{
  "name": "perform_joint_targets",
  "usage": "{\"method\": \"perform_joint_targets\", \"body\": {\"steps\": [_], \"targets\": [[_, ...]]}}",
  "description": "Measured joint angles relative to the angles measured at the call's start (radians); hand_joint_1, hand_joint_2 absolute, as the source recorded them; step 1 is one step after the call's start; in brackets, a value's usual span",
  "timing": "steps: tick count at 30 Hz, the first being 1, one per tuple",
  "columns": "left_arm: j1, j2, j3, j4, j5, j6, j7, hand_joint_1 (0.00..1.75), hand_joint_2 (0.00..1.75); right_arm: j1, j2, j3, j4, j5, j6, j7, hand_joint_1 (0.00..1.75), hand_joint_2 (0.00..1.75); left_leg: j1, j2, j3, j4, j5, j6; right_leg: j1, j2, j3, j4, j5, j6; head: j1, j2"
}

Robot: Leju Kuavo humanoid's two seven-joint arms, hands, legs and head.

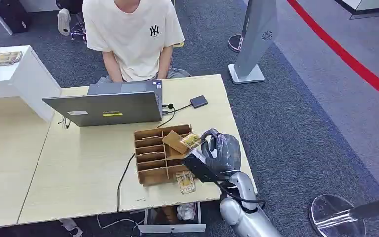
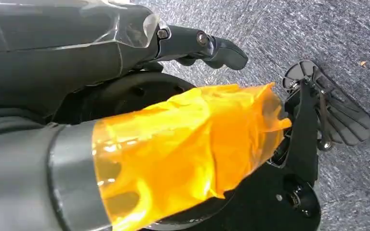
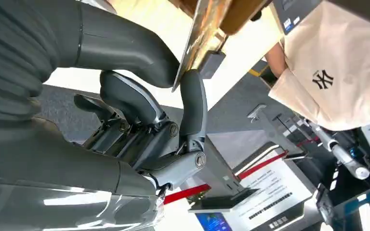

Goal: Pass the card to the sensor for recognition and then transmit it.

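One shiny gold card [image 1: 191, 140] is pinched in the robot's right hand [image 1: 220, 150], between the thick grey thumb and a dark finger. The card sits over the brown wooden box with slots [image 1: 158, 153] on the pale wooden table [image 1: 79, 168]. The small flat black sensor [image 1: 199, 101] lies farther off, toward the person in the cream T-shirt [image 1: 131, 34]. I think the card must go that way next. The left hand [image 2: 207, 48] hangs by the floor, curled and holding nothing.
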Motion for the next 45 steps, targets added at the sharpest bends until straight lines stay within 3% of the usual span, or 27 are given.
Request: {"method": "perform_joint_targets", "body": {"steps": [12, 34, 45], "targets": [[0.001, 0.000, -0.006, 0.000, 0.037, 0.007, -0.012, 0.00, 0.00, 0.017, -0.001, -0.030, -0.048, -0.029, 0.019, -0.014, 1.75, 1.75, 0.000, 0.000, 0.000, 0.000, 0.000, 0.000, 0.000, 0.000, 0.000, 0.000, 0.000, 0.000, 0.000, 0.000], [0.017, 0.000, -0.091, 0.000, 0.124, 0.025, -0.019, 0.00, 0.00, 0.022, -0.001, -0.047, -0.066, -0.049, 0.034, -0.041, 1.75, 1.75, 0.000, 0.000, 0.000, 0.000, 0.000, 0.000, 0.000, 0.000, 0.000, 0.000, 0.000, 0.000, 0.000, 0.000], [0.017, 0.001, -0.124, -0.001, 0.136, 0.034, 0.000, 0.00, 0.00, -0.027, 0.006, -0.043, -0.086, -0.061, 0.045, -0.068, 1.75, 1.75, -0.001, 0.000, 0.000, 0.000, 0.001, 0.001, 0.000, 0.000, 0.000, 0.000, 0.001, 0.001, 0.000, 0.000]]}}
